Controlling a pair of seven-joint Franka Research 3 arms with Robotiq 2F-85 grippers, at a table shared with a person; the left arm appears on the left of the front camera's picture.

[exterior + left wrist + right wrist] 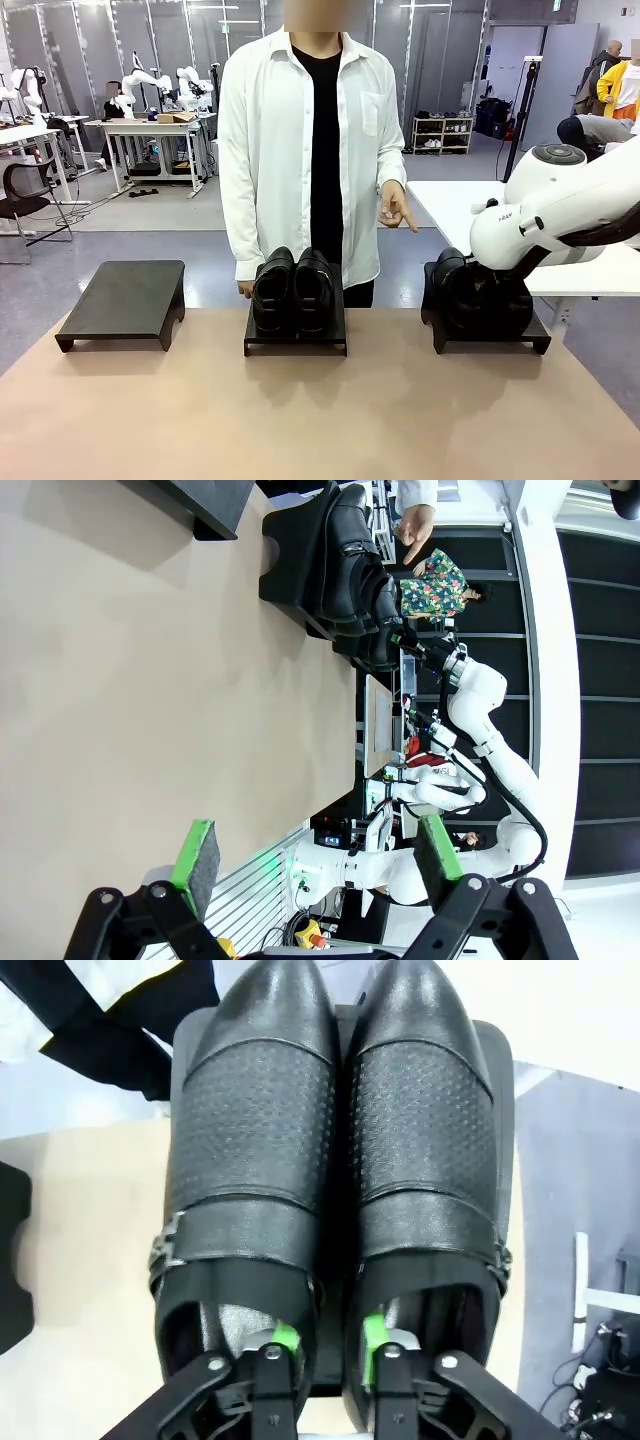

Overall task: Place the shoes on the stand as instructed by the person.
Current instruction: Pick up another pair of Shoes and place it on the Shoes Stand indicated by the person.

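On the table (300,420), the left stand (125,300) is bare. The left gripper (310,865) hovers wide open. One pair of shoes (293,288) sits on the middle stand (296,340). The right gripper (325,1345) (fingers narrowly apart inside the heels) is at the second pair (340,1160) on the right stand (488,325), where the person's hand (397,205) points.

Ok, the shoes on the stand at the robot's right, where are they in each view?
Front view: the shoes sit at the right, partly behind the white arm.
Left wrist view: upper middle, turned sideways.
Right wrist view: centre, seen from above, toes toward the top.
Shared landmark: the tan table.
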